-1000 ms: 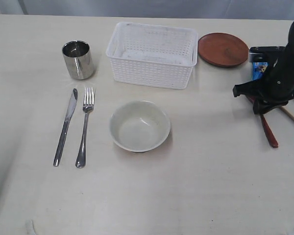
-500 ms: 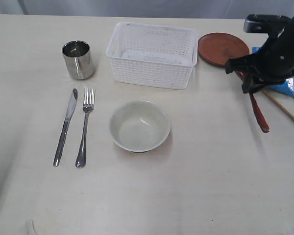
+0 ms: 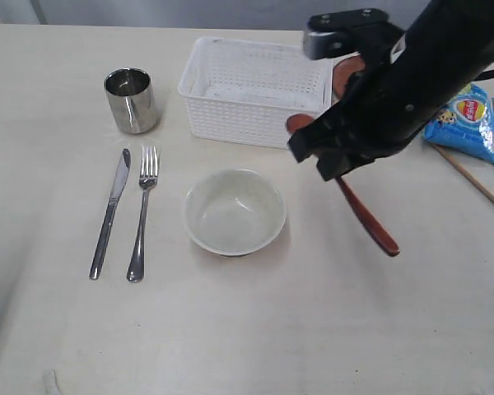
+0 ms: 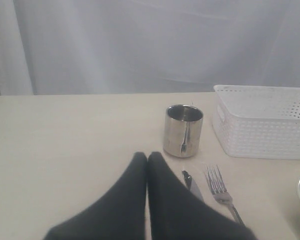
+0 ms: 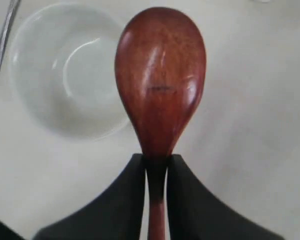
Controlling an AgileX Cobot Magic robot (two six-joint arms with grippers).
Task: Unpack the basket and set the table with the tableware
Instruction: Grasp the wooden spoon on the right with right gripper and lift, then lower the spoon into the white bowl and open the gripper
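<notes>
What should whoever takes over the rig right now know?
Left end effector: shut, empty, near the knife.
Right end effector: shut on the wooden spoon, held in the air beside the bowl.
Done: cup, knife, fork and bowl laid out; basket looks empty.
Left: set the spoon down; place the chopsticks and plate, both off to the right.

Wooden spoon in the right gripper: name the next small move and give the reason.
Probably lower the wooden spoon into the bowl in the exterior view. The right gripper is shut on its neck, holding it near that spot, while knife and fork already lie left of the bowl.
</notes>
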